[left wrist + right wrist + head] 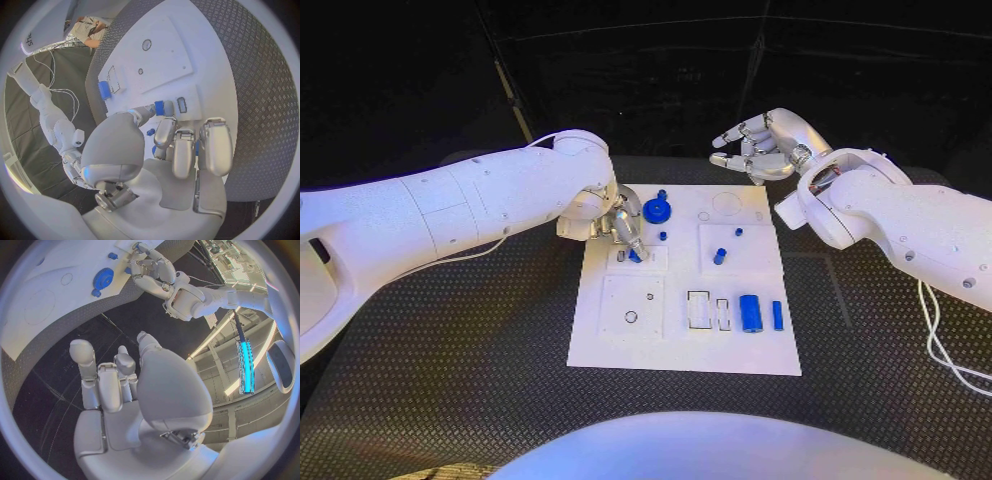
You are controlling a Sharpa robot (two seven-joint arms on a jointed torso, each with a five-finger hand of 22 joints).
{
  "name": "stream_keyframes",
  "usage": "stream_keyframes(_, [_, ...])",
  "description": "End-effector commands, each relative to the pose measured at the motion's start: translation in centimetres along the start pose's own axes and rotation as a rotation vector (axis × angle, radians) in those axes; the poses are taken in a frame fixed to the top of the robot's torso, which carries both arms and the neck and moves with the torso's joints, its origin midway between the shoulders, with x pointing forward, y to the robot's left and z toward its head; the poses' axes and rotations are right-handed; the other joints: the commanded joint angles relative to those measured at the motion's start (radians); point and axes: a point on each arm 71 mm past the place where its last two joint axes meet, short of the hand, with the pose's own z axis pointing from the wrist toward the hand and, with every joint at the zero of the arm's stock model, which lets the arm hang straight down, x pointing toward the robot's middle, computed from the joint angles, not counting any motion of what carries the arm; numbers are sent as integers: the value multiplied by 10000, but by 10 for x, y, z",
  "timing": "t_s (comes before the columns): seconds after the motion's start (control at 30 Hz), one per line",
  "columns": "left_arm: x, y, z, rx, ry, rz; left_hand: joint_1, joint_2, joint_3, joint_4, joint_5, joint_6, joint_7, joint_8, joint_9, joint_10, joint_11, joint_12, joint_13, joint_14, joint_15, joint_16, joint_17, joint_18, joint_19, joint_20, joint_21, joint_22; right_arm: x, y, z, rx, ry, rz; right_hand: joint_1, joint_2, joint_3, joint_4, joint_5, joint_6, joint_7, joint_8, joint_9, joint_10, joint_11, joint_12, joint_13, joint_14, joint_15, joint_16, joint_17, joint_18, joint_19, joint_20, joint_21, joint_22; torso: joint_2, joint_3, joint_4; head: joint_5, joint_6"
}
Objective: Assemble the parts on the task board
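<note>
Blue part (633, 256) between left fingers (629, 238)

Robotics lab or test cell, black studded mat over the desk (459, 370), white task board (678, 340) with machined recesses, dark curtained backdrop, loose cables (59, 95), metal framing and strip light (245, 365) overhead

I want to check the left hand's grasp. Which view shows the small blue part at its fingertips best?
The left wrist view: the blue part sits close, at the left hand's fingertips. The head view shows it partly hidden; in the right wrist view it is too small to tell.
</note>
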Motion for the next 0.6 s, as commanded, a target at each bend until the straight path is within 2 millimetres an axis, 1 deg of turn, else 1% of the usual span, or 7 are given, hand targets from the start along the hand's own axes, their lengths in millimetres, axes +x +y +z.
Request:
stream_keyframes(0.03, [0, 5, 3, -420, -390, 159, 49, 150, 970, -1027, 31, 59, -42, 17, 16, 69, -30, -23, 5, 1073, 70, 31, 2634, -36, -45, 42, -26, 943, 0, 3, 0, -119, 44, 5, -92, -1, -53, -18, 37, -70, 28, 64, -14, -73, 7, 24, 10, 451, -28, -32, 72, 97, -62, 2, -34, -10, 2, 1, 2, 6, 3])
stream_keyframes(0.1, [-1, 5, 3, -428, -465, 135, 47, 166, 962, -1026, 34, 63, -45, 19, 18, 67, -31, -25, 1, 1073, 69, 31, 2634, -34, -47, 41, -31, 939, 0, 3, 0, -122, 45, 6, -92, -1, -53, -18, 37, -70, 28, 64, -14, -73, 7, 24, 10, 451, -28, -32, 72, 97, -62, 2, -34, -10, 1, -4, -3, 6, -2])
stream_keyframes(0.6, [2, 2, 1, -109, -704, -342, 80, 249, 944, -1076, 53, 84, -65, 40, 39, 84, -51, 2, 27, 1073, 57, 31, 2634, -38, -33, 35, -14, 958, 0, 2, 0, -120, 45, 2, -92, -1, -53, -18, 37, -70, 28, 64, -14, -73, 7, 24, 10, 451, -28, -32, 72, 97, -62, 2, -34, -10, 5, -4, 2, -20, -14])
